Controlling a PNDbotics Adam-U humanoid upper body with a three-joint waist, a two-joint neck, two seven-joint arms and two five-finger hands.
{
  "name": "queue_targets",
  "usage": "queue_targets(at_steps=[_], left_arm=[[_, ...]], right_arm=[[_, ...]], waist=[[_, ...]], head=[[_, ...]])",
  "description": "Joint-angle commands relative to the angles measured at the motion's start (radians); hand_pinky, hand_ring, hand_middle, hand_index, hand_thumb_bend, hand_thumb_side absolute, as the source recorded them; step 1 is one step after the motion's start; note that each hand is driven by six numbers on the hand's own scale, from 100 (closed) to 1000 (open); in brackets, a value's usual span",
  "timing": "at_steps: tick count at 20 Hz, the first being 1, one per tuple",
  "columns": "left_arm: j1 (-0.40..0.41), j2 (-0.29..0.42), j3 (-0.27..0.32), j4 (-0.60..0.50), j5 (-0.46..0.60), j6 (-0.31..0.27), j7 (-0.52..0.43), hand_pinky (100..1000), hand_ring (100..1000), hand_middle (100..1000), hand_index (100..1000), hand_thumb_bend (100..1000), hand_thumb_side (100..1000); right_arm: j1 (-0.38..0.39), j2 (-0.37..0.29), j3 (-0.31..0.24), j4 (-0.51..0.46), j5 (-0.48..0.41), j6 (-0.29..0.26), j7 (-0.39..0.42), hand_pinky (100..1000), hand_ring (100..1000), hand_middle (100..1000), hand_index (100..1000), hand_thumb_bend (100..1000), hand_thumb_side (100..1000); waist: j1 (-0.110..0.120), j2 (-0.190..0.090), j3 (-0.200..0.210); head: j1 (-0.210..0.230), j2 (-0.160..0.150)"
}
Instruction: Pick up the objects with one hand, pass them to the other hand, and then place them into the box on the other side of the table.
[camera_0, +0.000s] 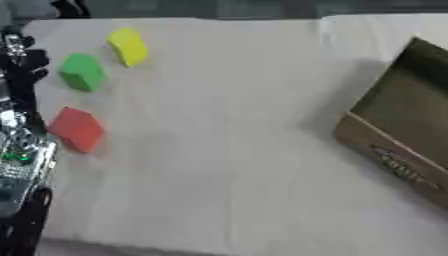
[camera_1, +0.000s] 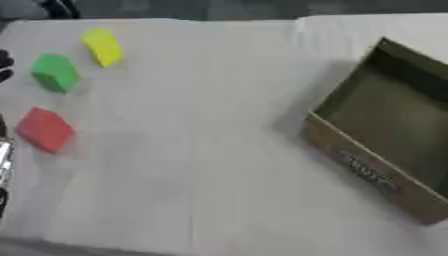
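Three foam blocks lie on the left part of the white table: a yellow block (camera_0: 128, 46) farthest back, a green block (camera_0: 82, 72) in front of it, and a red block (camera_0: 77, 129) nearest me. My left arm runs up the left edge, and its black left hand (camera_0: 24, 60) sits just left of the green block, apart from it. An open brown cardboard box (camera_1: 376, 125) stands on the right side, and nothing shows inside it. My right hand is out of sight.
The white cloth-covered table (camera_0: 219, 150) stretches between the blocks and the box. The table's far edge runs along the top of the views, with dark shapes beyond it. The silver forearm (camera_0: 19, 155) lies close to the red block.
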Motion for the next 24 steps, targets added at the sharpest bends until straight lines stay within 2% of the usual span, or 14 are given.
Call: queue_targets(at_steps=[1,9,12,14,16,19,20,21,24], left_arm=[[-0.013,0.021,0.01,-0.015,-0.005,0.0,-0.002,776,690,579,740,159,889],[-0.029,0.035,0.016,-0.033,-0.039,0.006,-0.006,779,695,581,747,157,875],[-0.039,0.088,0.008,-0.051,-0.058,0.026,-0.034,784,703,587,756,147,859],[-0.049,0.159,-0.003,-0.07,-0.077,0.048,-0.078,794,715,596,764,144,830],[-0.064,0.252,-0.019,-0.099,-0.102,0.067,-0.152,806,731,614,782,153,792],[-0.088,0.395,-0.04,-0.138,-0.142,0.086,-0.311,815,740,631,801,190,728],[-0.097,0.441,-0.048,-0.145,-0.154,0.092,-0.376,823,746,639,802,208,718],[-0.105,0.487,-0.057,-0.149,-0.169,0.098,-0.444,859,781,667,800,263,692],[-0.128,0.594,-0.079,-0.145,-0.225,0.114,-0.659,903,823,717,820,322,655]], right_arm=[[-0.009,-0.037,-0.003,-0.007,0.003,-0.002,0.002,1000,840,1000,960,100,769],[-0.012,-0.038,-0.01,-0.007,0.001,-0.003,-0.004,1000,840,1000,960,100,767],[-0.012,-0.039,-0.014,-0.008,0.0,-0.005,-0.009,1000,840,1000,960,100,765],[-0.01,-0.042,-0.017,-0.01,-0.002,-0.006,-0.012,1000,840,1000,960,100,764],[-0.008,-0.045,-0.018,-0.011,-0.001,-0.006,-0.015,1000,840,1000,960,100,765],[-0.005,-0.05,-0.016,-0.011,0.001,-0.006,-0.014,1000,840,1000,960,100,766],[-0.003,-0.052,-0.016,-0.011,0.003,-0.006,-0.014,1000,840,1000,960,100,767],[-0.002,-0.053,-0.015,-0.011,0.004,-0.007,-0.013,1000,840,1000,960,100,767],[0.001,-0.057,-0.013,-0.01,0.008,-0.008,-0.011,1000,840,1000,960,100,768]], waist=[[0.004,0.003,-0.001],[0.002,0.01,0.001],[0.003,0.013,0.002],[0.005,0.014,0.003],[0.008,0.013,0.004],[0.013,0.012,0.006],[0.015,0.012,0.007],[0.017,0.011,0.007],[0.02,0.01,0.008]], head=[[0.008,0.011],[0.011,0.0],[0.008,-0.002],[0.008,0.0],[0.006,0.001],[0.005,0.002],[0.006,0.001],[0.009,0.0],[0.012,-0.006]])
